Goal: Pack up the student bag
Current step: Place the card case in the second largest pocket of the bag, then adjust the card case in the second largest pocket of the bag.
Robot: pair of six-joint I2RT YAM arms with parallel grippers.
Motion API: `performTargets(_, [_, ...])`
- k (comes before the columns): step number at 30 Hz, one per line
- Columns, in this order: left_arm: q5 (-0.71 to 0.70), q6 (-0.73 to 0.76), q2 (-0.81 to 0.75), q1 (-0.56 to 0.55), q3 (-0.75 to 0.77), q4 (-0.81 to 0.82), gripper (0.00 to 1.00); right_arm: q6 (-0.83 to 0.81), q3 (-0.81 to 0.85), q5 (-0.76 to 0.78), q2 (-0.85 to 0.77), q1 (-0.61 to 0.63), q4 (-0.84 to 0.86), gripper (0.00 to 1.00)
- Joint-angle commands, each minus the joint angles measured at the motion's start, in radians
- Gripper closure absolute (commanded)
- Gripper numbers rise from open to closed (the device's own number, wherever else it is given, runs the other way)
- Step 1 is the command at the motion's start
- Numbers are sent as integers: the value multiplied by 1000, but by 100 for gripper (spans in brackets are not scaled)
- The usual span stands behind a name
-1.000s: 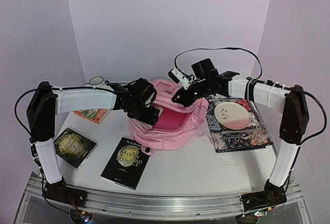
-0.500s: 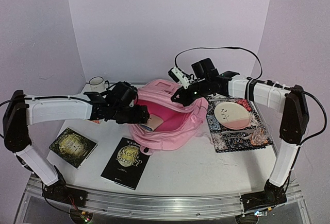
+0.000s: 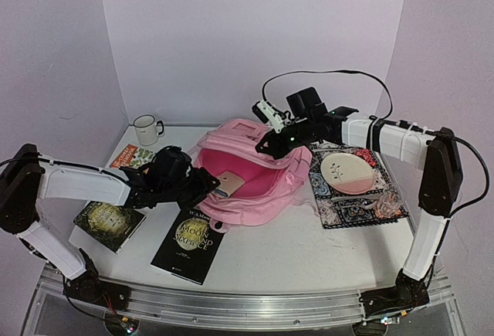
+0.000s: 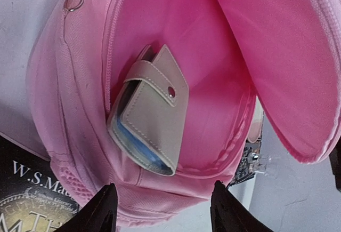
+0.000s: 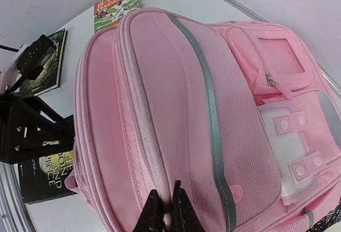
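Inside the soft pink student bag (image 3: 251, 206), a stitched beige wallet (image 4: 152, 122); left jaws apart, right jaws tight on its rim.

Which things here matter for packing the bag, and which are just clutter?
Job: student bag, held open by right gripper; beige wallet in its mouth; probably Moon and Sixpence book, dark book, orange book.
Lying about, likely: mug, plate, patterned mat.

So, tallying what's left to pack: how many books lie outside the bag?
3: orange book by the mug, dark book front left, black book before the bag. Others may hide.
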Motion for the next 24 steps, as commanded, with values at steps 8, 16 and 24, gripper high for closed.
performTargets(8, [-31,-127,129,2,84,119,49,31,21,-62,-61,16,101,100])
performTargets(16, [-55,-129,229,5,151,169,63,31,20,-83,-52,23,108,100])
performTargets(24, [-68,-131,350,25,258,278,78,26,2,-95,-52,43,107,100])
